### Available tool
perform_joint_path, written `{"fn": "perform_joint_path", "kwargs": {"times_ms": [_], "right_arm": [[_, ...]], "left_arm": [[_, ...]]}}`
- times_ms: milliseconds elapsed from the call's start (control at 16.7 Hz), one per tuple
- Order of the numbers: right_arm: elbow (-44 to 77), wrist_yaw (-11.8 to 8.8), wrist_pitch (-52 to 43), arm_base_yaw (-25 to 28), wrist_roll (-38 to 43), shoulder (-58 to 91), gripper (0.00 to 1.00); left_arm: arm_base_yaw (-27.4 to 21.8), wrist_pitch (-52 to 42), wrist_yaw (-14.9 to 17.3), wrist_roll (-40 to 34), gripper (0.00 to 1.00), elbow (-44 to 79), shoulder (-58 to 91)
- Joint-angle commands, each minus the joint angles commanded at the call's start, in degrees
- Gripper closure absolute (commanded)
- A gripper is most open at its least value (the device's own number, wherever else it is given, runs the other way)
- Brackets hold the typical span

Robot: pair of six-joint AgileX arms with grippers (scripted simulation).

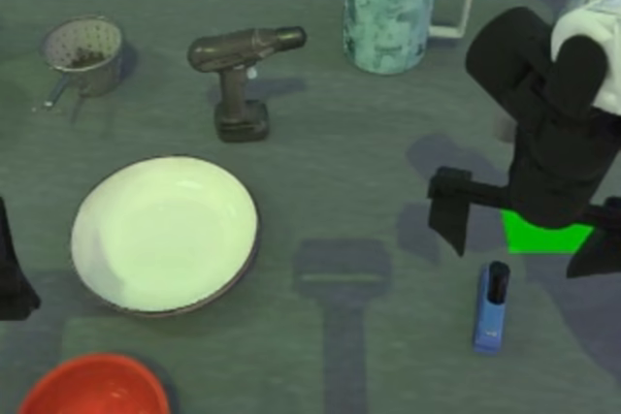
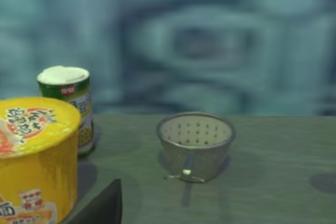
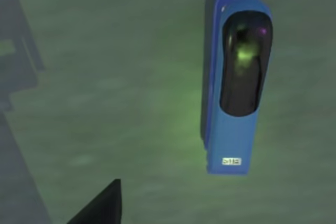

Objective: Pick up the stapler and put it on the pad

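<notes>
The stapler, a slim blue bar with a black end piece, lies flat on the table at the front right. In the right wrist view the stapler lies beyond one dark finger, untouched. My right gripper hangs open just behind the stapler, over the pad, with nothing between its widely spread fingers. Only a bright green strip of the pad shows under the arm. My left arm is parked at the table's left edge, and one of its fingers shows off to the side in its wrist view.
A dark power drill stands at the back middle, a teal mug at the back right and a small metal strainer at the back left. A white plate and a red bowl occupy the front left. A yellow cup and a green can stand near the left gripper.
</notes>
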Motion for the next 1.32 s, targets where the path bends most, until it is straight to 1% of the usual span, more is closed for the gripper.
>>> {"fn": "perform_joint_path", "kwargs": {"times_ms": [480, 600, 960, 1080, 1320], "right_arm": [[0.0, 0.0, 0.5, 0.1, 0.3, 1.1, 0.0], [-2.0, 0.0, 3.7, 0.2, 0.3, 2.5, 0.0], [-10.4, 0.0, 19.3, 0.4, 0.7, 9.1, 0.0], [-11.8, 0.0, 21.5, 0.5, 0.8, 10.2, 0.0], [-11.9, 0.0, 21.8, 0.5, 0.8, 10.4, 0.0]], "left_arm": [[0.0, 0.0, 0.0, 0.0, 0.0, 0.0, 0.0], [0.0, 0.0, 0.0, 0.0, 0.0, 0.0, 0.0], [0.0, 0.0, 0.0, 0.0, 0.0, 0.0, 0.0], [0.0, 0.0, 0.0, 0.0, 0.0, 0.0, 0.0], [0.0, 0.0, 0.0, 0.0, 0.0, 0.0, 0.0]]}}
